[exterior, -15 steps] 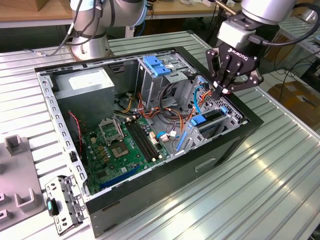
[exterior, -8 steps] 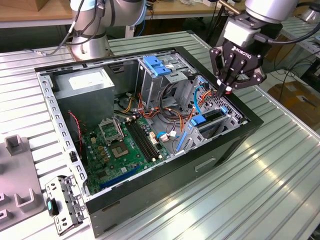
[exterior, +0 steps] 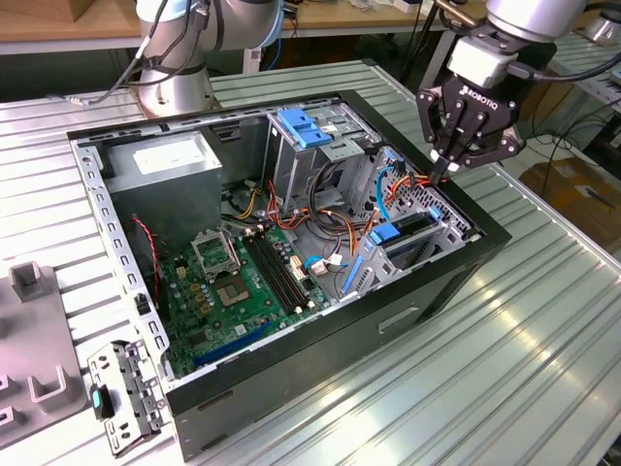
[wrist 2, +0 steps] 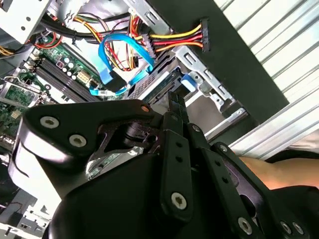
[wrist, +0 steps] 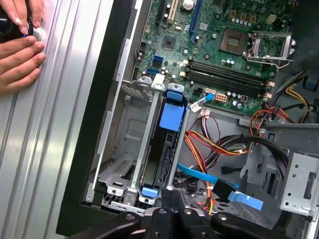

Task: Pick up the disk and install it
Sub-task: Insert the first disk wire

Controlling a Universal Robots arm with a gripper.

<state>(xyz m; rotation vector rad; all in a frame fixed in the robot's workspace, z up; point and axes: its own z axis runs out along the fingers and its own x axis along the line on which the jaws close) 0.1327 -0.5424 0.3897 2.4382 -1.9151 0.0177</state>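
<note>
The arm reaches in from the 1 o'clock corner of the exterior view, its wrist held so that the claw points almost straight down over the open computer case. The claw hangs above the case's 3 o'clock side, over the drive cage.

Its fingers are drawn together into a single narrow tip with nothing between them, as both wrist views also show. Whether that tip touches anything below cannot be told.

The disk stands on edge in a slot of the drive cage, a blue tab at one end, just beneath the claw. In the exterior view the disk lies at the case's 3 o'clock side, with the green circuit board near 8 o'clock and the grey power box near 10 o'clock. Coloured cables loop beside the cage.

A person's hand rests on the ribbed metal worktop outside the case.
</note>
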